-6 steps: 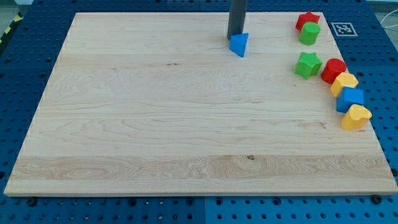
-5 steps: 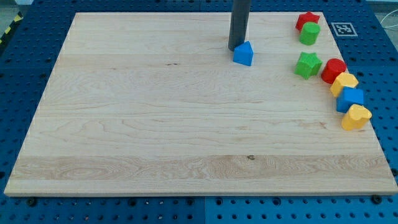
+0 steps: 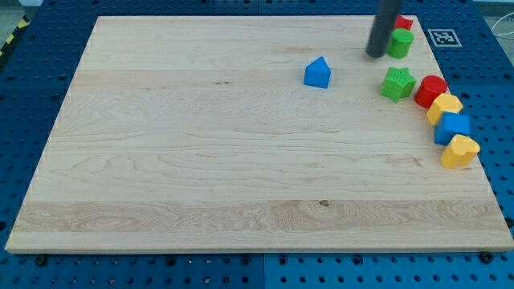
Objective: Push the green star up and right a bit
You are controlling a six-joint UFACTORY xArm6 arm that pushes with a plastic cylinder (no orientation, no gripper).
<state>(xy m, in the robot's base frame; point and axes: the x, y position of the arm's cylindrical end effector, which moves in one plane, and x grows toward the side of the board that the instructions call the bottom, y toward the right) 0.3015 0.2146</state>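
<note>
The green star lies on the wooden board at the view's upper right, just left of a red block. My tip is above and left of the green star, with a small gap between them. The tip stands just left of a green block. The rod partly hides a red star at the top right.
A blue block sits left of the green star. Down the view's right edge lie a yellow block, a blue block and a yellow block. A marker tag lies off the board's top right corner.
My tip has left the blue block and moved right, to beside the green block above the green star. The blue block was nudged slightly down and right.
</note>
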